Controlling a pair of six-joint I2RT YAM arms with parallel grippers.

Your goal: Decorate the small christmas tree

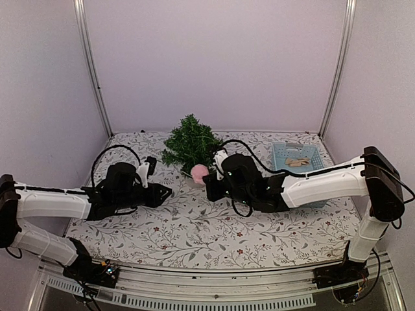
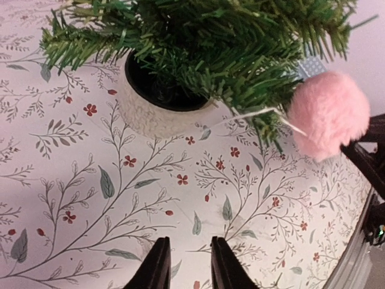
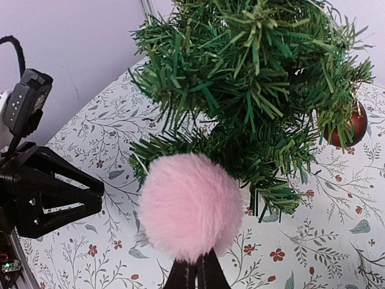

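The small christmas tree (image 1: pixel 190 144) stands at the back middle of the table in a white pot (image 2: pixel 150 114), and its green branches (image 3: pixel 252 78) fill the top of both wrist views. A fluffy pink pompom (image 3: pixel 189 205) hangs against the lower branches. My right gripper (image 3: pixel 195 274) is shut on its underside. The pompom (image 2: pixel 329 114) trails a thin white thread into the needles. My left gripper (image 2: pixel 187 265) is low over the cloth, left of the pot. It is open by a narrow gap with nothing between the fingers (image 2: pixel 157 265). A red bauble (image 3: pixel 352 123) hangs on the tree's far side.
A light blue basket (image 1: pixel 297 162) with small pale items sits at the back right, behind the right arm. The floral tablecloth (image 1: pixel 194 233) covers the table. Metal frame posts (image 1: pixel 91 65) and purple walls close in the back and sides.
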